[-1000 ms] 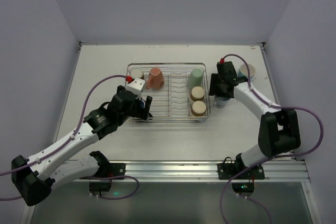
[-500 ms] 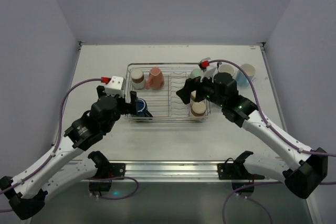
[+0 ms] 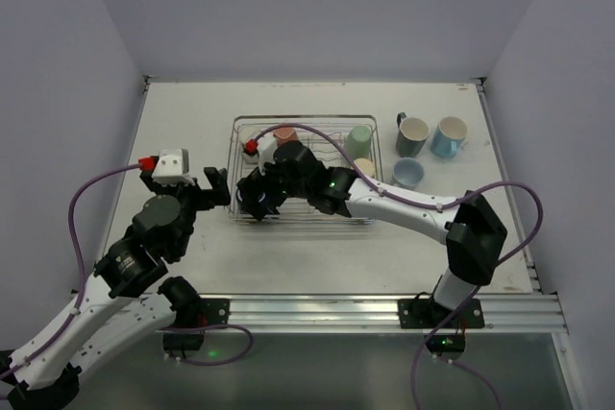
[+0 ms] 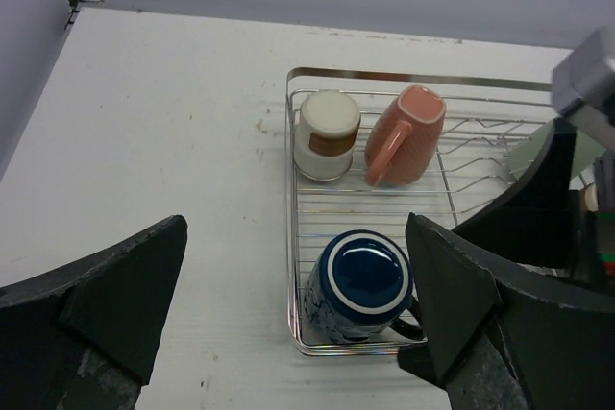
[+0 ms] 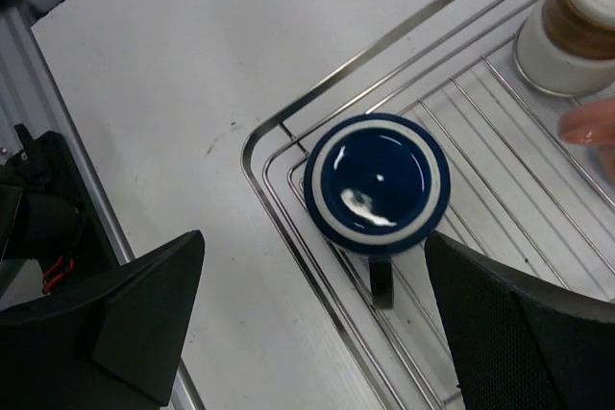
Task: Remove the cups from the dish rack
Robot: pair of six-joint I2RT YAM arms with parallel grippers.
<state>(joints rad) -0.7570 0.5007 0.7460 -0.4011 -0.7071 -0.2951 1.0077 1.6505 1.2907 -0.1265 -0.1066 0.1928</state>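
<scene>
The chrome wire dish rack (image 3: 307,120) stands mid-table. A navy cup (image 3: 258,203) sits upside down in its near-left corner, also in the left wrist view (image 4: 360,280) and the right wrist view (image 5: 377,182). My right gripper (image 3: 261,187) is open above it, one finger on each side, not touching. My left gripper (image 3: 213,187) is open and empty, just left of the rack. A brown-and-cream cup (image 4: 327,134) and a salmon pink mug (image 4: 405,133) stand at the rack's far left. Mint green (image 3: 359,138) and cream (image 3: 363,168) cups are at its right.
Three cups stand on the table right of the rack: a dark mug with a cream inside (image 3: 413,132), a light blue mug (image 3: 448,136) and a pale blue cup (image 3: 408,173). My right arm (image 3: 394,201) lies across the rack's near side. The rack's plate prongs (image 3: 322,156) rise mid-basket.
My right arm swung from the table's right side across the rack to above the navy cup, leaving the pale blue cup on the table. My left arm drew back left, off the rack.
</scene>
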